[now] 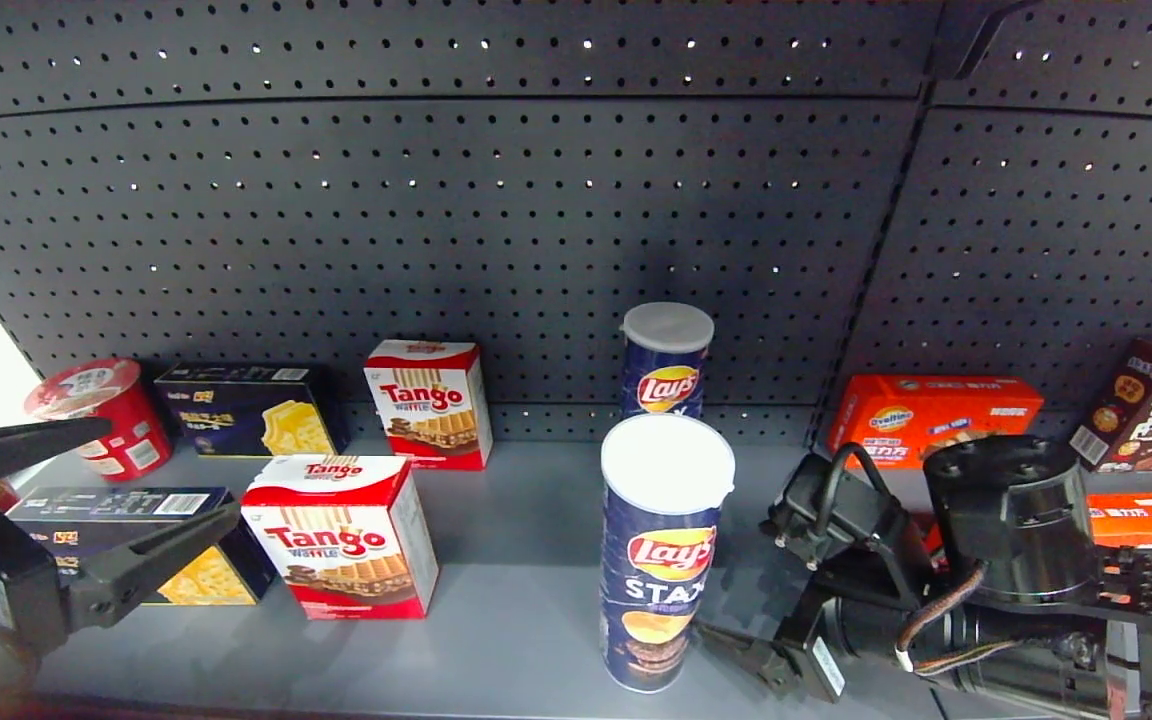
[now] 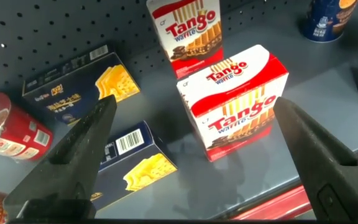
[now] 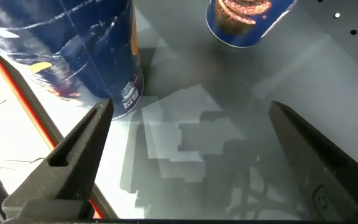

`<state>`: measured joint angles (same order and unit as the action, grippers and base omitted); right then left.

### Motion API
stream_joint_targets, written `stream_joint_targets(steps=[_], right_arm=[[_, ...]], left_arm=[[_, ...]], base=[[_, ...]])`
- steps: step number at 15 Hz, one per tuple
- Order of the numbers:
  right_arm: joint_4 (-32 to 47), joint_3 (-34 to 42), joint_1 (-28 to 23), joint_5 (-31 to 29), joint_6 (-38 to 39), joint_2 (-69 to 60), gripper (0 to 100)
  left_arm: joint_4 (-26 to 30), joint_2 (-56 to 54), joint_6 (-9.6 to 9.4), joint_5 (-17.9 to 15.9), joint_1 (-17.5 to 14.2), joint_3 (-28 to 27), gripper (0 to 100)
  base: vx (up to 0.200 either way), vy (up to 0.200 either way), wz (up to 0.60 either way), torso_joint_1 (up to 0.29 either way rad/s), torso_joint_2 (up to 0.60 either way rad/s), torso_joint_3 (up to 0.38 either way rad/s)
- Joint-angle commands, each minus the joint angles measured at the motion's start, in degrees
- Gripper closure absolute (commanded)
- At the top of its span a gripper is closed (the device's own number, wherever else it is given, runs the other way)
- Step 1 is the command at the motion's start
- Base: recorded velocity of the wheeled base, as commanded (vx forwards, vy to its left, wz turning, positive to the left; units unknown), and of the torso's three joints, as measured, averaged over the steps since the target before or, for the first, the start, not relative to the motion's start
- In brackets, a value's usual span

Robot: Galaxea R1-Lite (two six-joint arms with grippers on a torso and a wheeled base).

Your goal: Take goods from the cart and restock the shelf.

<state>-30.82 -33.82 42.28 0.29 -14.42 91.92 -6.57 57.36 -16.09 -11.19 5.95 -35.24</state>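
Observation:
On the grey shelf [image 1: 521,520] a tall blue chips can [image 1: 664,550] stands near the front edge, with a second can [image 1: 664,360] behind it. My right gripper [image 1: 744,645] sits low, just right of the front can, open and holding nothing. From the right wrist, its open gripper [image 3: 190,109] hangs over bare shelf, with the front can [image 3: 73,50] beside one finger. My left gripper [image 1: 173,468] is open at the far left. From the left wrist, the left gripper [image 2: 194,104] faces a red-and-white wafer box [image 2: 238,99], still beyond its fingertips.
Behind the front wafer box [image 1: 341,535] stands another wafer box [image 1: 428,402]. Two dark blue cracker boxes [image 1: 251,405] [image 1: 136,545] and a red cup [image 1: 101,415] fill the left. An orange box [image 1: 931,415] and a brown box [image 1: 1151,400] stand at the right. A pegboard wall [image 1: 536,200] closes the back.

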Motion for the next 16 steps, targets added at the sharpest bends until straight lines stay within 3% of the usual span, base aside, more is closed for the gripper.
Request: stream_joint_targets(steps=[1, 16], right_arm=[[0.0, 0.2, 0.1, 0.1, 0.0, -0.2, 0], [-0.7, 0.6, 0.4, 0.1, -0.1, 0.8, 0]], left_arm=[[0.0, -0.1, 0.01, -0.1, -0.1, 0.1, 0], [0.0, -0.4, 0.01, -0.1, -0.1, 1.0, 0]], base=[[0.0, 0.0, 0.0, 0.0, 0.0, 0.0], [0.0, 0.0, 0.0, 0.0, 0.0, 0.0]])
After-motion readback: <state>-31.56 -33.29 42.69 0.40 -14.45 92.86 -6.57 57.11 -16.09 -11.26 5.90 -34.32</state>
